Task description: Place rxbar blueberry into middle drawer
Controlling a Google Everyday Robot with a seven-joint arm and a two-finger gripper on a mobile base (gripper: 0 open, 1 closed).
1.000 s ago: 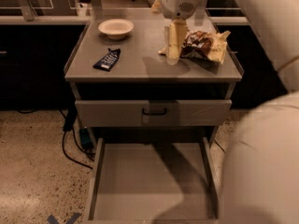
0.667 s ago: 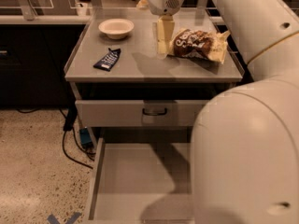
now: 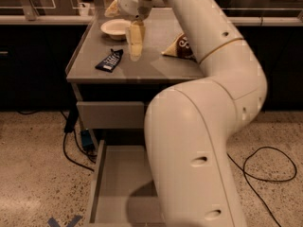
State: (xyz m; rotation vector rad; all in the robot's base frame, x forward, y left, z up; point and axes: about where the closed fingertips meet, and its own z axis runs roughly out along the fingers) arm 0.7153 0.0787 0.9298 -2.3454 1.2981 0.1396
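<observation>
**A:** Starting at the jaws: I can't tell if they're spread or pressed together. From this angle the gripper reads as one pale yellowish shape pointing down at a tilt. Nothing hangs from it though, so I'd call it empty.

**B:** Where's it sitting? A second ago it was over by the chip bag.

**A:** Yeah, that's the change. It has slid left across the worktop, away from the chip bag. Now it hangs just right of the rxbar blueberry, in front of the bowl. It's near the bar, not touching it as far as I can see.

**B:** And the bar itself?

**A:** Hasn't budged. It's flat on the worktop toward the left front corner, dark wrapper, lying at a slant.

**B:** So what does that mean for the job?

**A:** My read is it's lining up for the pick, nothing more. The grab isn't done, so the whole carry-and-drop part is ahead. How high it rides over the surface I can't say.

**B:** Drawer ready at least?

**A:** There's an open drawer pulled out down low, with a shut drawer front above it. The arm blocks its right side. I'd guess that's the target, but I won't swear which level it is.
</observation>
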